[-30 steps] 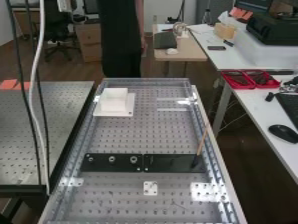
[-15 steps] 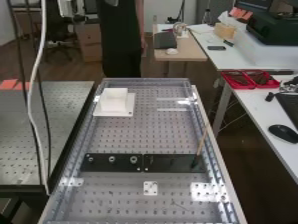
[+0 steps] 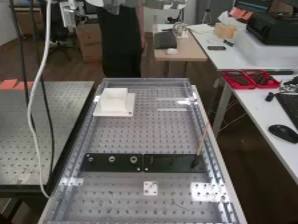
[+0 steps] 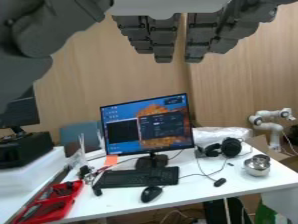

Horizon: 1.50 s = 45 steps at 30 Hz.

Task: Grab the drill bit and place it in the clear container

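Observation:
In the wrist view the hand has its fingers extended and apart, with nothing between them and the thumb. On the bench in the high view, several small round metal pieces are set in the left part of a black plate; I cannot tell whether one is the drill bit. Faint clear edges show at the bench's far right, but whether they belong to the clear container I cannot tell.
A white block rests on a white base at the bench's far left. A thin wooden-handled stick leans upright at the black plate's right end. Arm parts show at the top edge. Red trays lie on the right-hand table.
Grey and white arm parts have come into the high view along its top edge, spreading rightward. The cables at the left have shifted slightly right. Things on the bench have stayed put.

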{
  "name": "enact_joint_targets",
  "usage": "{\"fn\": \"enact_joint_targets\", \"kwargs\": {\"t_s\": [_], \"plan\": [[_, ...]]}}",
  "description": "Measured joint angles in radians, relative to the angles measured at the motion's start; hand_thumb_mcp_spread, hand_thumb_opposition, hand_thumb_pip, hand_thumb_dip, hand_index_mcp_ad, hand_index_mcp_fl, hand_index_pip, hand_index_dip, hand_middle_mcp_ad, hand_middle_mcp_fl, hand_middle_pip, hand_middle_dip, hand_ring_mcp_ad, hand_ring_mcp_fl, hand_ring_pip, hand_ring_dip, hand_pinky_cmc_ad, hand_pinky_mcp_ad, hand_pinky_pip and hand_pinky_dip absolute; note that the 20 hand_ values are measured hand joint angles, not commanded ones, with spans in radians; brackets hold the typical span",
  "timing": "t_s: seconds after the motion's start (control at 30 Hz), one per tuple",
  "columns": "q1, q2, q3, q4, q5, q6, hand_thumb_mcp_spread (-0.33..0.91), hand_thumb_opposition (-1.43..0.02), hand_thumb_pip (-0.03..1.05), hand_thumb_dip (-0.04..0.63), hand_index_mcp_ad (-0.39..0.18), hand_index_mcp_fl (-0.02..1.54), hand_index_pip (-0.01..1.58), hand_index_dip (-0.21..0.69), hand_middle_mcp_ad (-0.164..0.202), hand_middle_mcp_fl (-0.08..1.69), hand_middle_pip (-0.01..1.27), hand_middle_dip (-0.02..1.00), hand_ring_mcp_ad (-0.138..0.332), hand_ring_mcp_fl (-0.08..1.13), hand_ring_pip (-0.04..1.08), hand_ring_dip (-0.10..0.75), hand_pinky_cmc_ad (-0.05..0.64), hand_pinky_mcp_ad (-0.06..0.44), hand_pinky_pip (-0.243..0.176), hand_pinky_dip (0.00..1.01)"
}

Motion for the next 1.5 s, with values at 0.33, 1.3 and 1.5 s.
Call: {"fn": "enact_joint_targets", "kwargs": {"t_s": [0.33, 1.3, 1.5], "plan": [[-0.010, -0.030, -0.042, 0.045, 0.012, 0.043, 0.12, -0.61, 0.24, 0.009, 0.089, 0.00, 0.05, 0.010, 0.093, 0.01, 0.11, 0.03, 0.152, 0.06, 0.08, -0.049, 0.126, 0.075, -0.099, 0.12], [-0.050, -0.242, -0.203, 0.344, 0.245, 0.330, 0.28, -0.71, 0.45, 0.044, 0.056, 0.20, 0.06, 0.367, 0.089, 0.01, 0.11, 0.03, 0.152, 0.05, 0.09, -0.049, 0.110, 0.075, -0.106, 0.12], [-0.049, -0.281, -0.219, 0.410, 0.306, 0.377, 0.30, -0.74, 0.48, 0.099, 0.044, 0.22, 0.06, 0.459, 0.087, 0.01, 0.11, 0.05, 0.152, 0.05, 0.09, -0.049, 0.108, 0.075, -0.106, 0.12]]}}
